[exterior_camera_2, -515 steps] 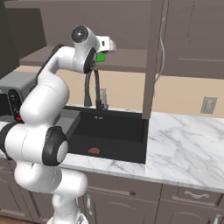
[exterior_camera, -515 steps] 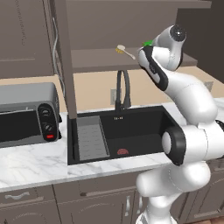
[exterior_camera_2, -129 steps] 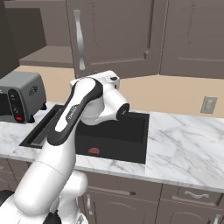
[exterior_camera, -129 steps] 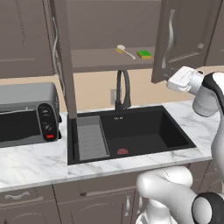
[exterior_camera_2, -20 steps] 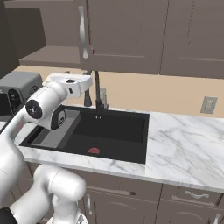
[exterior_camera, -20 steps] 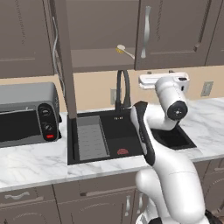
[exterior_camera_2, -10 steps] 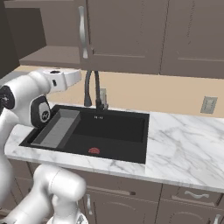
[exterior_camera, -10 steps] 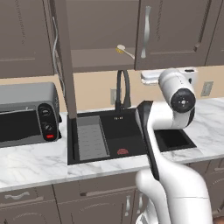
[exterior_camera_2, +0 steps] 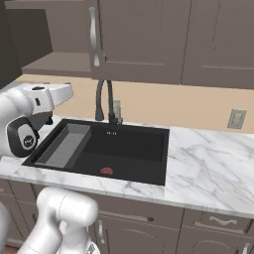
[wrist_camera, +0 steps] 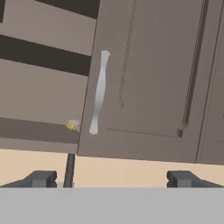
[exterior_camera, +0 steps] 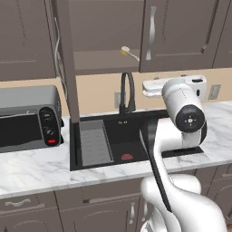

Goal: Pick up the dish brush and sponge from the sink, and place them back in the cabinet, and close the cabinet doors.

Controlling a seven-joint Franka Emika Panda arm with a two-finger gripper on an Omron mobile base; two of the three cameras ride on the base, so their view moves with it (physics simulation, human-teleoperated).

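Doors are what we judge to be left of the job. In the left base view the dish brush (exterior_camera: 129, 53) lies on the shelf of the cabinet (exterior_camera: 97, 61), cream head at about 10 o'clock of its thin handle, and the sink (exterior_camera: 136, 138) holds nothing but its ribbed tray and red drain. We cannot make out the sponge; it may sit behind the right-hand door.

That right-hand door (exterior_camera: 181, 36) looks shut flat across the cabinet front, its silver bar handle (exterior_camera: 151, 31) upright just beside the brush. The left-hand door (exterior_camera: 68, 77) stands swung out, edge-on to us, a tall dark slab running down toward the sink's left rim, with its handle (exterior_camera: 56, 43) on the far face.

In the hand view the end effector (wrist_camera: 112, 178) has its two dark tips (wrist_camera: 41, 178) set wide apart with nothing between them. The shut door and its handle (wrist_camera: 99, 98) rise straight ahead at 12 o'clock, and the brush head (wrist_camera: 72, 126) peeks out at about 9 o'clock beside the door's left edge.

So the relation that matters: from the left base view, the open door lies at roughly 9 o'clock of our hand (exterior_camera: 156, 87), well apart, long axis vertical. We judge the next move calls for travel leftward past the faucet (exterior_camera: 127, 90), then a push on that door's outer face.
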